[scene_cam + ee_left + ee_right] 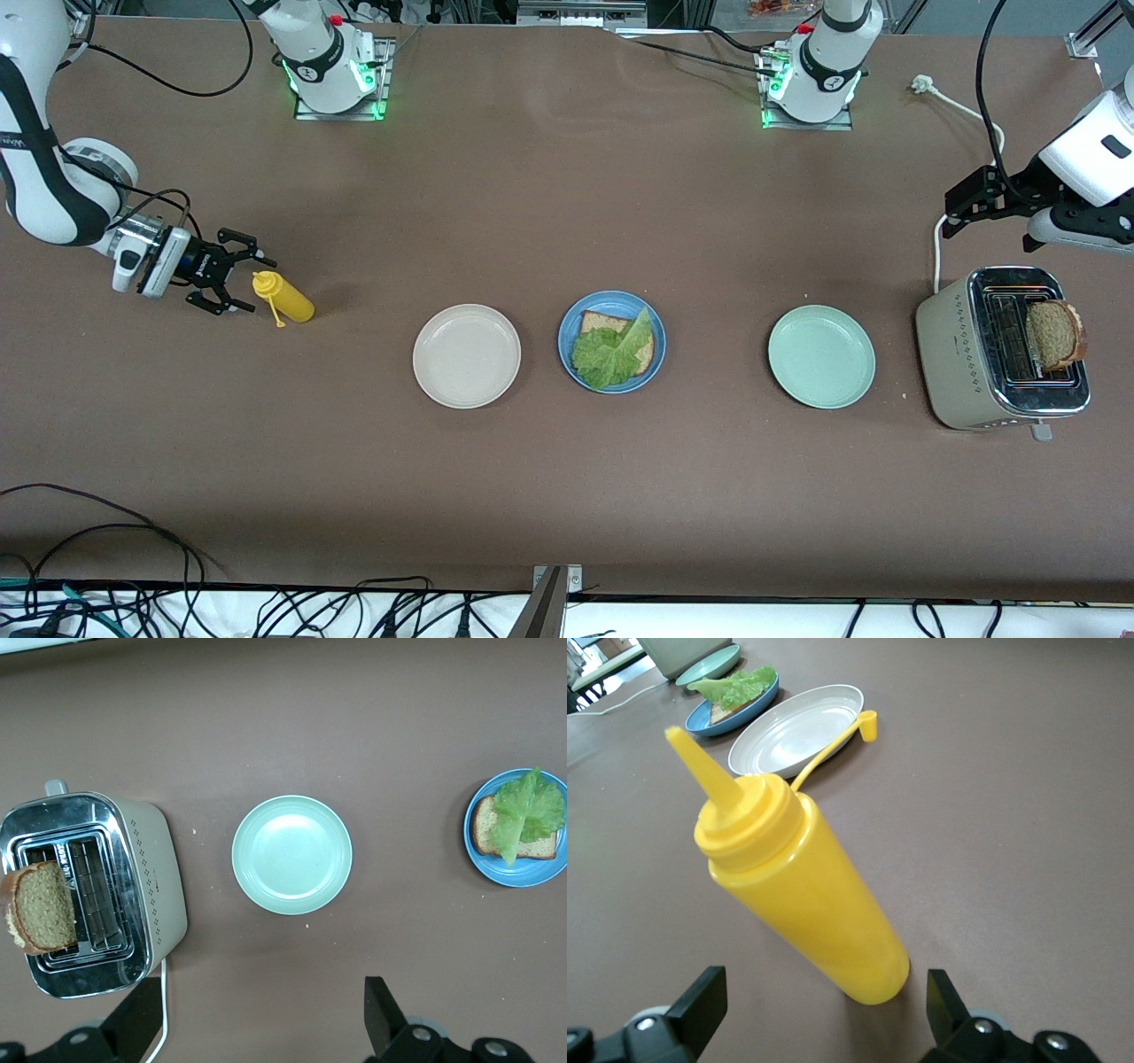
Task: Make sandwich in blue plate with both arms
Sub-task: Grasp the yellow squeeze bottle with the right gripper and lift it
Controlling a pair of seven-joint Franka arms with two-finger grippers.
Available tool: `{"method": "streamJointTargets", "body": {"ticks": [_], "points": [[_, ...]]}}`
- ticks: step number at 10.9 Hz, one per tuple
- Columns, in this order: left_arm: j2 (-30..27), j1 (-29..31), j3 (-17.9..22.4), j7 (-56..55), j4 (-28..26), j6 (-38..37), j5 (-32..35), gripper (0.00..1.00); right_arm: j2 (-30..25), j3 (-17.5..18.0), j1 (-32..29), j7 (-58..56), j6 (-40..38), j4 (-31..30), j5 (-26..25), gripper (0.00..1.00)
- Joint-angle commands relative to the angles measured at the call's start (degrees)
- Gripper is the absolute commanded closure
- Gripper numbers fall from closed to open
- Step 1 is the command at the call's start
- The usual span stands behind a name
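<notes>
1. The blue plate (611, 342) sat on the tabletop (567, 478) between the cream-white plate (467, 356) and the mint-green plate (821, 356).
2. One bread slice (604, 326) lay flat in the blue plate, with the lettuce leaf (613, 349) lying on top of it.
3. The second bread slice (1054, 334) stood upright in a slot of the toaster (961, 354), at the left arm's end of the tabletop, beside the mint-green plate.
4. The yellow squeeze bottle (285, 299) stood at the right arm's end of the tabletop, its cap off the nozzle and hanging by a tether.
5. The right claw (236, 283) sat just beside the squeeze bottle, pointed at it. Its fingers (700, 1001) were spread apart, not touching the bottle, and held nothing.
6. The left claw (950, 211) hung above the tabletop near the toaster, on the side away from the front camera. Its fingers (381, 1014) were spread apart and held nothing.
</notes>
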Motion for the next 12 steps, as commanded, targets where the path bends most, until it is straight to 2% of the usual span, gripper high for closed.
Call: {"method": "streamJointTargets", "body": {"ticks": [1,6,10,11,12], "points": [[0.0,0.3,-0.2,-0.6,1.2,-1.2,0.3,0.0,1.4,0.7,-0.6,-2.0,-1.4,0.8,3.0,0.0],[0.1,0.3,-0.3,-0.6,1.2,-1.2,0.3,0.0,3.1,1.5,-0.1,-5.7,-3.7,1.2,7.3,0.0],[0.1,0.3,-0.2,-0.6,1.2,-1.2,0.3,0.0,6.8,1.6,-0.1,-8.5,-4.8,3.7,8.1,0.01],[0.1,0.3,-0.2,-0.6,1.2,-1.2,0.3,0.0,6.7,1.6,-0.1,-8.8,-4.9,3.7,8.2,0.28],[0.1,0.3,-0.3,-0.6,1.2,-1.2,0.3,0.0,6.7,1.6,0.1,-8.7,-4.8,3.8,8.2,0.85]]}}
